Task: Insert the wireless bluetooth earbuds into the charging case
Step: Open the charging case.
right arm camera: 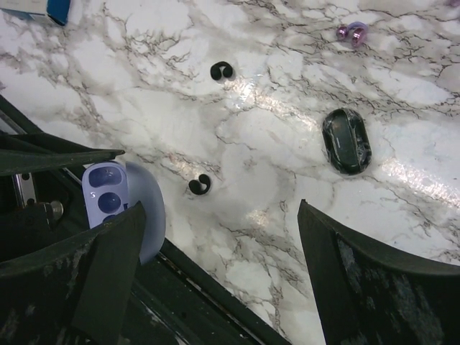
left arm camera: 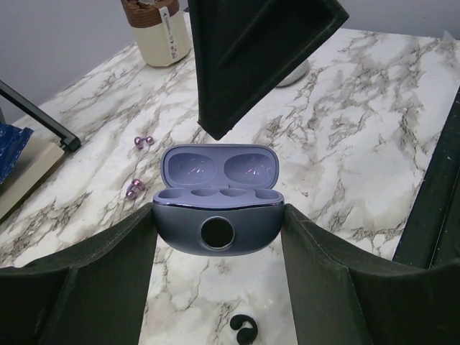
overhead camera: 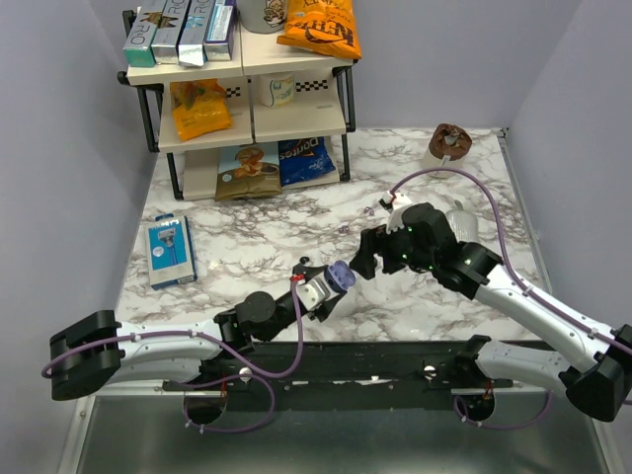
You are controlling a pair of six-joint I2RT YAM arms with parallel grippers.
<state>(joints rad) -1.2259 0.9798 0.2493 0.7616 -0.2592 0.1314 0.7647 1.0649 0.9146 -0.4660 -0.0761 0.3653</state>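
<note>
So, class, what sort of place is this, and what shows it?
Probably a robot test cell, not a real kitchen: left arm and right arm bolted at the marble-patterned table edge, plain walls boxing it in, a rack of snack bags.

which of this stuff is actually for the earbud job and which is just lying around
For the job:
- charging case, lid open
- black earbud
- second black earbud
- lilac earbuds
- black charging case

Just lying about:
- blue box
- snack shelf
- cream cup
</note>
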